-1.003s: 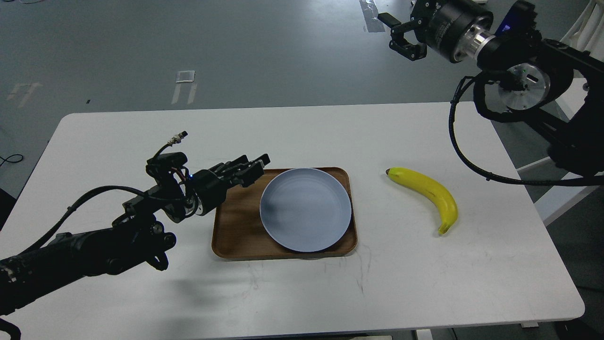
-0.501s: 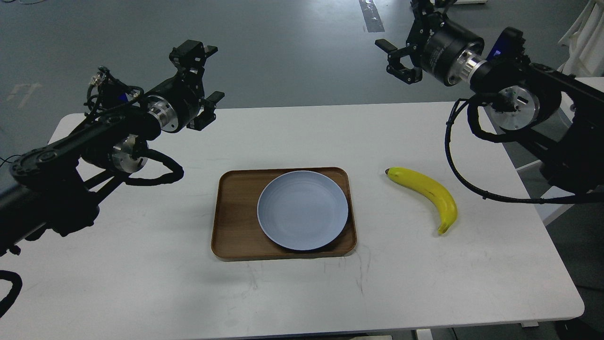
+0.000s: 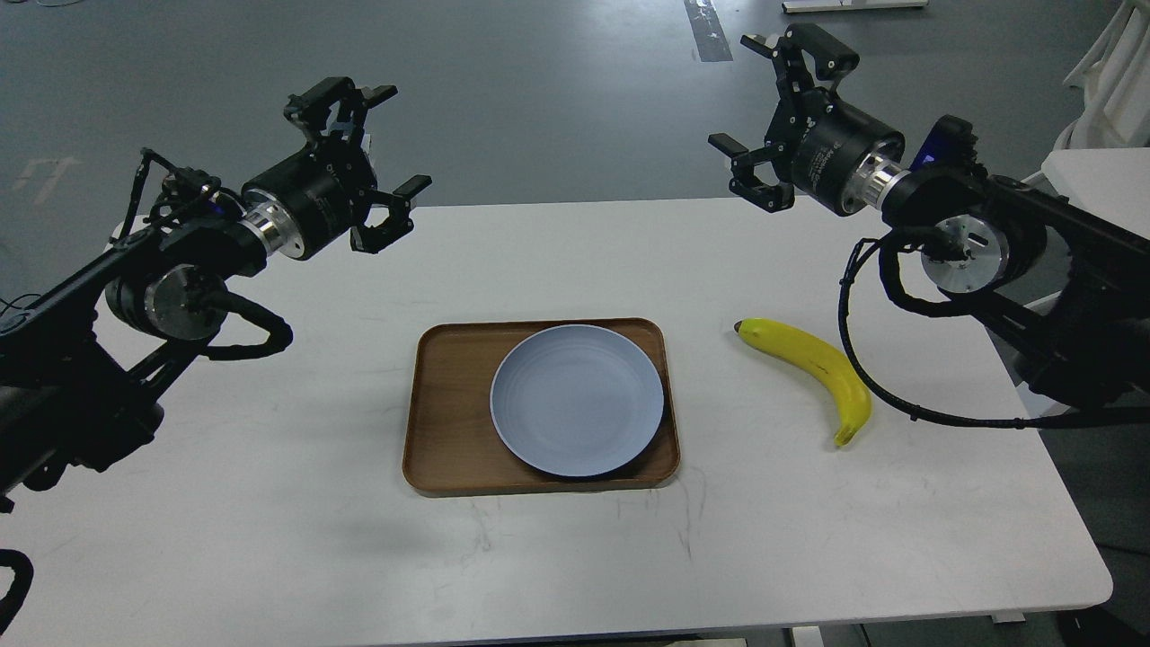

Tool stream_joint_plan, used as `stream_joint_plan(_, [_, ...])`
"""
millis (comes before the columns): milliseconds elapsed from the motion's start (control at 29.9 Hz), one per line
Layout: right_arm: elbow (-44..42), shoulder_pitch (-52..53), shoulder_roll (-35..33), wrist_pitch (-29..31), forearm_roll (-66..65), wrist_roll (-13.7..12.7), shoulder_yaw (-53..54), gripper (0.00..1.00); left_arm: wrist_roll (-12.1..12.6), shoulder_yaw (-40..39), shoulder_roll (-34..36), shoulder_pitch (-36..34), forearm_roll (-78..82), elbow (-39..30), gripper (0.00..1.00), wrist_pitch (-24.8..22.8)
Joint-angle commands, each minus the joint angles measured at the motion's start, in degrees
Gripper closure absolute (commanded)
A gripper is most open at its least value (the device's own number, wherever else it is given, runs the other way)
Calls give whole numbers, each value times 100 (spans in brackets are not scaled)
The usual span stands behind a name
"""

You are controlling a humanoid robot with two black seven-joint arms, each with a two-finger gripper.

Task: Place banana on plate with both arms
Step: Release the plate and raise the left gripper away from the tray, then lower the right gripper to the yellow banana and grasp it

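Observation:
The yellow banana (image 3: pixel 818 368) lies on the white table, right of the tray, dark tip pointing left. The pale blue plate (image 3: pixel 578 400) lies empty on the right part of the brown wooden tray (image 3: pixel 449 404). My left gripper (image 3: pixel 406 137) is open and empty, held high over the table's back left, well away from the plate. My right gripper (image 3: pixel 732 90) is open and empty, held high over the table's back right, above and behind the banana.
The white table (image 3: pixel 269 503) reaches to its front edge near the bottom of the view. Grey floor lies beyond its back edge. A black cable (image 3: pixel 862 359) from my right arm loops down close to the banana's right side.
My left gripper has left the plate's left rim and risen to the back left. The plate has settled slightly left on the tray. My right gripper has come down and rolled a little.

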Motion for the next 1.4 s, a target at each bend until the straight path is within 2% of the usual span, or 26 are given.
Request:
stream_joint_plan(0, [118,-135,-110,6,-105,19,-12,0,-208,16,-130,118,61,17,2,141])
stream_joint_plan(100, [241,-153,-460,41,-490,28,-65,0,-331,16,-104,144,70,17,2,124])
stream_joint_plan(201, [241,-206,-725,138,-2263,185,-188,0,-349,-19,-69,232,18,0,2,-8])
stream_joint_plan(334, [259,-294,-952,77,-4721,773,-635,0,-349,-19,-103,232,61,9,2,-61])
stream_joint_plan(368, [241,-303,-1119,68,-5285,836,-749,1,-358,-19,-121,241,70,17,2,-35])
stream_joint_plan(635, [171,-382,-1832,-222,-7748,871,-1549,1,-375,-10,-95,285,79,17,2,-34])
stream_joint_plan(735, [127,-390,-1946,-249,-8286,863,-1751,1,-375,-10,-95,302,79,17,2,-34])
stream_joint_plan(902, [-145,-461,-1894,-258,-8446,863,-2323,3,-375,-10,-86,355,79,9,2,-34])
stream_joint_plan(1069, [-584,-549,-1534,-468,-8446,863,-2622,5,-384,-19,-69,355,79,9,2,-34])
stream_joint_plan(1370, [-831,-557,-1174,-530,-8455,863,-2719,12,-604,-54,19,355,79,-18,2,-34])
